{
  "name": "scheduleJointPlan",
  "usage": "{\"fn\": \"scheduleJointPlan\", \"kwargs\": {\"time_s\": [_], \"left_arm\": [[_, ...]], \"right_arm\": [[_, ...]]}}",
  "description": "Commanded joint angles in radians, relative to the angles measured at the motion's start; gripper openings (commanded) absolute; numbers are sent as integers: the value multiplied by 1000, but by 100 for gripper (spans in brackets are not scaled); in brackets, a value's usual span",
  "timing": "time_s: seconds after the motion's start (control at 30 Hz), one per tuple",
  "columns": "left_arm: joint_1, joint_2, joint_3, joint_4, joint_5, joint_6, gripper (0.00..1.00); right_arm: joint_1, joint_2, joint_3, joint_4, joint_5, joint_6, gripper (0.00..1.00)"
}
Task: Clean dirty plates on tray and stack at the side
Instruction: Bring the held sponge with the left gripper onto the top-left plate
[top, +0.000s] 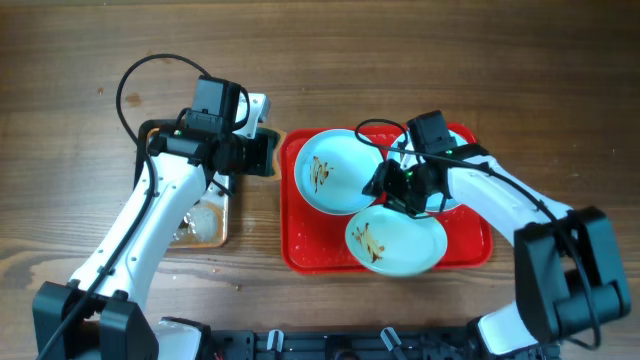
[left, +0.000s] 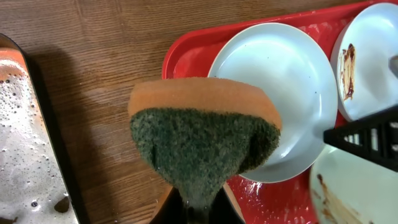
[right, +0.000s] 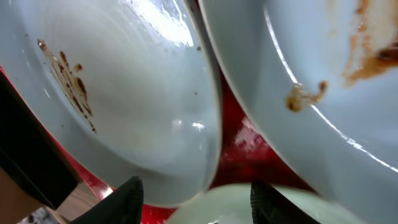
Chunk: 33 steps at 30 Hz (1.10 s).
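My left jaws clamp an orange sponge with a green scouring face (left: 205, 134) over the wooden worktop (left: 93, 62) beside the red plastic rectangular tray (top: 296, 240), where three round pale blue-white plates (top: 335, 172) overlap, my right jaws straddling one rim, grip unclear.

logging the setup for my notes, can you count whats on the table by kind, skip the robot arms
plates: 3
red tray: 1
metal tray: 1
sponge: 1
total: 6
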<state>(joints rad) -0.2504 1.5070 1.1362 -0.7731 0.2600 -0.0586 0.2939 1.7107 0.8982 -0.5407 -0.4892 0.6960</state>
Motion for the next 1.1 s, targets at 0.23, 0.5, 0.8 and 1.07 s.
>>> {"fn": "scheduleJointPlan", "kwargs": {"time_s": [0.23,0.5,0.8,1.07], "left_arm": [[-3,6,1,3,13,-10,4],[-4,6,1,-15,14,-10,4],[-113,11,1,24,40,-34,4],[-118,167,-6,148,363,7,4]], "right_arm": [[4,85,3,67,18,64,58],[4,86,3,77,75,122,27],[4,86,3,74,82,134,4],[7,86,3,58,82,134,4]]}}
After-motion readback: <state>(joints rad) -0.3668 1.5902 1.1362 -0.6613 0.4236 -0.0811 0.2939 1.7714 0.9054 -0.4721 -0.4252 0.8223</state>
